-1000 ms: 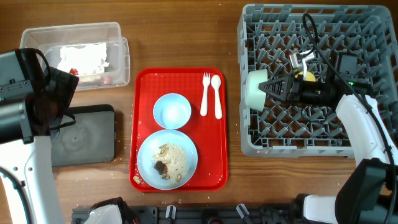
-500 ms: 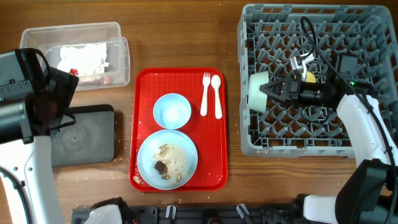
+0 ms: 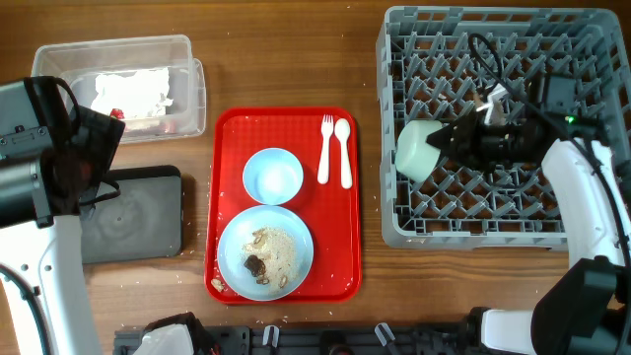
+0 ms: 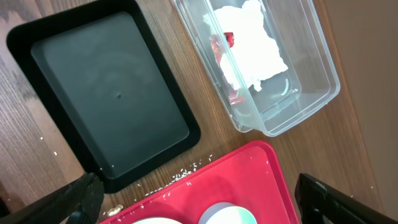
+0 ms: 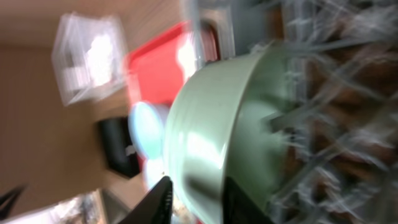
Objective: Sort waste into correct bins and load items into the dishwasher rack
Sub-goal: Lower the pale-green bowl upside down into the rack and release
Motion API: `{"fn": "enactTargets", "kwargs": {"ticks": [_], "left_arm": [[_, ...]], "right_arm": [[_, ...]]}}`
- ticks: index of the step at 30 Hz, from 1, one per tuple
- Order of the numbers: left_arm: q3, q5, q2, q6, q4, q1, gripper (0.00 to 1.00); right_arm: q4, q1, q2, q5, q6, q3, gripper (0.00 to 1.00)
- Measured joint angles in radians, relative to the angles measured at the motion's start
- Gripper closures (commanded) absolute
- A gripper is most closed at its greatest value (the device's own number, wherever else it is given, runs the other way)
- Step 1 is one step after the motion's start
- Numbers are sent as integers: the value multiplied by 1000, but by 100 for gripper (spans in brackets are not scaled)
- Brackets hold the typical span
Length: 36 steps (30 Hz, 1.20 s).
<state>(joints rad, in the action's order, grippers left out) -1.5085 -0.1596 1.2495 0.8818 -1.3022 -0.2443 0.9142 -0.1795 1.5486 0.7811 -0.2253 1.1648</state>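
Green bowl (image 3: 418, 150) nudged right and down in last second, now standing on edge, left side of rack (image 3: 592, 39). Right jaws easing off it, I think. Wrist view blurry, can't tell if released. Left jaws wide open, empty, over black tray (image 4: 106, 93). Blue bowl (image 3: 272, 176) probably next.

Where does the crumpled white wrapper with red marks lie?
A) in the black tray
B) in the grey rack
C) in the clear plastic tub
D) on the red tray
C: the wrapper lies inside the clear tub, at the upper left of the overhead view.
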Motion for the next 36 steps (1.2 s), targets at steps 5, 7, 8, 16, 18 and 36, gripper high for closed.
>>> {"fn": "enactTargets", "kwargs": {"ticks": [5,7,8,16,18,36], "left_arm": [[0,0,0,0,0,0,0],[0,0,0,0,0,0,0],[0,0,0,0,0,0,0],[0,0,0,0,0,0,0],[0,0,0,0,0,0,0],[0,0,0,0,0,0,0]], "right_arm": [[116,0,-19,-313,-69,121,61],[127,0,-52,-379,-85,141,68],[130,3,-69,-395,-89,145,70],[132,176,-101,-413,-42,151,80],[120,216,-77,-433,-45,151,84],[255,285,140,-715,-172,173,94]]}}
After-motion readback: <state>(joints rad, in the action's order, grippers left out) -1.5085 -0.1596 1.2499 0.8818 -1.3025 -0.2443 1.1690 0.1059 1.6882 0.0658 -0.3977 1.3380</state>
